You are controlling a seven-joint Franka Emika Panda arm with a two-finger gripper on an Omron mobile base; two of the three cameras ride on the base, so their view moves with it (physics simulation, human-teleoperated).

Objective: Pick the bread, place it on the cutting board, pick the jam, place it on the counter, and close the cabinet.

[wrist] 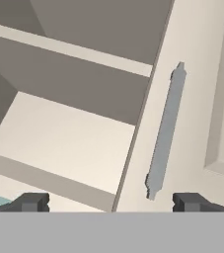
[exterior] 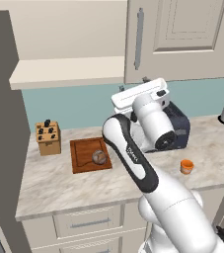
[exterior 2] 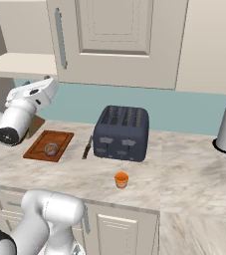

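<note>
Cream panelled cabinet [exterior: 182, 39] hangs open on its left side, bare shelves showing, with a long silver bar handle [wrist: 165, 131] on the door. Gripper [wrist: 111, 202] sits just below it, jaws spread wide, nothing between them, handle right above the gap. Down on the marbled counter [exterior: 49, 183], the round brown bread [exterior: 99, 157] sits on the reddish board [exterior: 84, 158], and the orange jam [exterior: 186, 166] stands near the front edge.
</note>
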